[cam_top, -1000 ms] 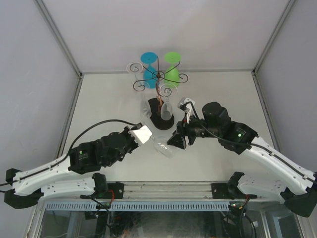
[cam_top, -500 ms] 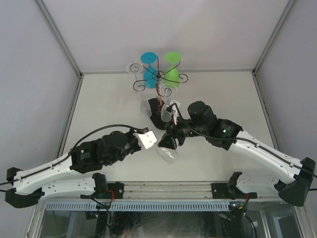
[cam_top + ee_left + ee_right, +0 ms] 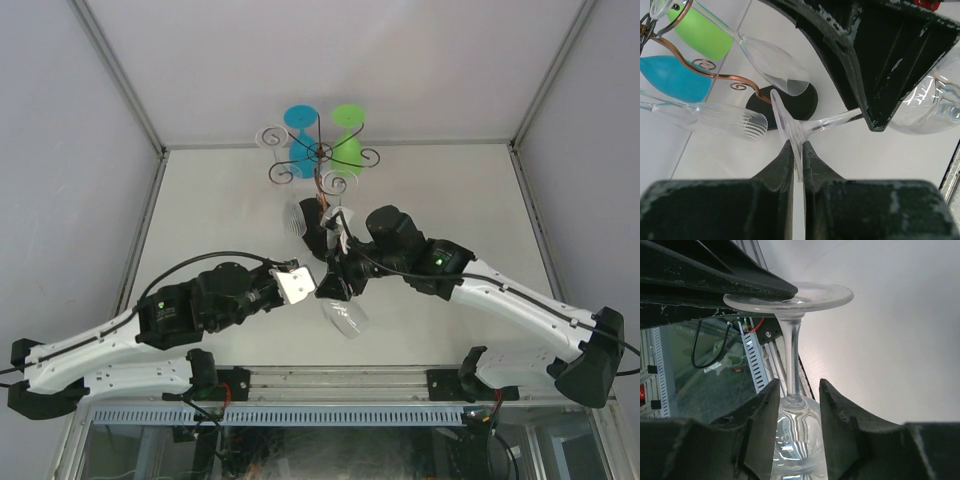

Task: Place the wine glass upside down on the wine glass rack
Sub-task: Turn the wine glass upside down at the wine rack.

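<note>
A clear wine glass (image 3: 343,314) hangs in the air in front of the rack, its stem roughly level. My left gripper (image 3: 309,284) is shut on the rim of its foot (image 3: 781,121), pinching it edge-on between the fingers (image 3: 796,150). My right gripper (image 3: 335,283) is open, with a jaw on either side of the stem (image 3: 792,356) where it meets the bowl (image 3: 799,390), and a gap on both sides. The wine glass rack (image 3: 320,153) stands just behind, with scroll arms, a coppery stem (image 3: 715,75) and a black base (image 3: 792,104).
A blue glass (image 3: 300,118), a green glass (image 3: 348,120) and clear glasses, one of them ribbed (image 3: 735,120), hang upside down on the rack. The table's near edge with its metal rail (image 3: 752,360) lies just below the bowl.
My right arm has swung left toward the glass, and its jaws now straddle the stem. My left gripper has shifted slightly right, still holding the foot.
</note>
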You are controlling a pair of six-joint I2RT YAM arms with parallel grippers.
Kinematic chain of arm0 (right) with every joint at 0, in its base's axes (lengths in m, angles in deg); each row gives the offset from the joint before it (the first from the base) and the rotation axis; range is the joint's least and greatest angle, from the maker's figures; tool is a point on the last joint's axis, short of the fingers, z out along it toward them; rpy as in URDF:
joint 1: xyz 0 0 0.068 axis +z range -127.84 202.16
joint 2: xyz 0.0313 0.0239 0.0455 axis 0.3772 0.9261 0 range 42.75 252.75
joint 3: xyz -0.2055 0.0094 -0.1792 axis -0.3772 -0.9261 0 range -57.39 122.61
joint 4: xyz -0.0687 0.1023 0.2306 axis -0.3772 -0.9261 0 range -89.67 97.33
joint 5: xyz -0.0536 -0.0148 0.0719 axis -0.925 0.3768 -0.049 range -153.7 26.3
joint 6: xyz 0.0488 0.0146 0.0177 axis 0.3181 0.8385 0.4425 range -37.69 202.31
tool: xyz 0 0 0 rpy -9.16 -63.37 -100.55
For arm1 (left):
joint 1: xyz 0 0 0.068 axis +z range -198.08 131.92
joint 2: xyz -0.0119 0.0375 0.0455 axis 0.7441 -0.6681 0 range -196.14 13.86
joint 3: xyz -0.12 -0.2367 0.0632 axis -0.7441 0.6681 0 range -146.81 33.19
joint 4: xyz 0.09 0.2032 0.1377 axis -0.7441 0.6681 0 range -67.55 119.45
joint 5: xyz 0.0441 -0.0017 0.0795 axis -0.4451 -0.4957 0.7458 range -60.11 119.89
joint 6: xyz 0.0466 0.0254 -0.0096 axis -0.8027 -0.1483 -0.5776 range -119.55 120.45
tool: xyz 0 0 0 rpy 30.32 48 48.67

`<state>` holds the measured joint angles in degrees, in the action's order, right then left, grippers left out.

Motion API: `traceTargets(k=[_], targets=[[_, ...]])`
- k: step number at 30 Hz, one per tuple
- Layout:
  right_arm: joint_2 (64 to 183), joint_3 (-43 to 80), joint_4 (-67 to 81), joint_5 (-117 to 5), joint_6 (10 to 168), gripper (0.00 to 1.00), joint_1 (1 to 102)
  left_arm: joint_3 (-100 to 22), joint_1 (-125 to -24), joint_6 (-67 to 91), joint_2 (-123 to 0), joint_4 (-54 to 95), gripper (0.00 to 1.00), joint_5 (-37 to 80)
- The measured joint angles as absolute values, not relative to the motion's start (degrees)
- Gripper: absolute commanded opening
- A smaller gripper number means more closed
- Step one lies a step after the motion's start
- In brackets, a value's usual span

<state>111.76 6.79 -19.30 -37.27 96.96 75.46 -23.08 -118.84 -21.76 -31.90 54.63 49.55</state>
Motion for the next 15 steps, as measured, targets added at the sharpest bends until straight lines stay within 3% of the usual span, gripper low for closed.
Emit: traceTargets(k=[6, 9, 15], targets=[[113.1, 6.8, -18.6, -36.5, 97.0, 0.19, 76.1, -23.1, -118.8, -21.8, -31.9, 54.8, 0.00, 49.1], [113.5, 6.8, -18.1, -36.1, 96.9, 0.00, 76.3, -23.1, -118.8, -21.8, -31.9, 55.2, 0.00, 49.1], [113.5, 6.8, -17.7, -35.9, 96.5, 0.00, 76.3, -23.1, -118.8, -21.8, -31.9, 55.2, 0.00, 49.1]])
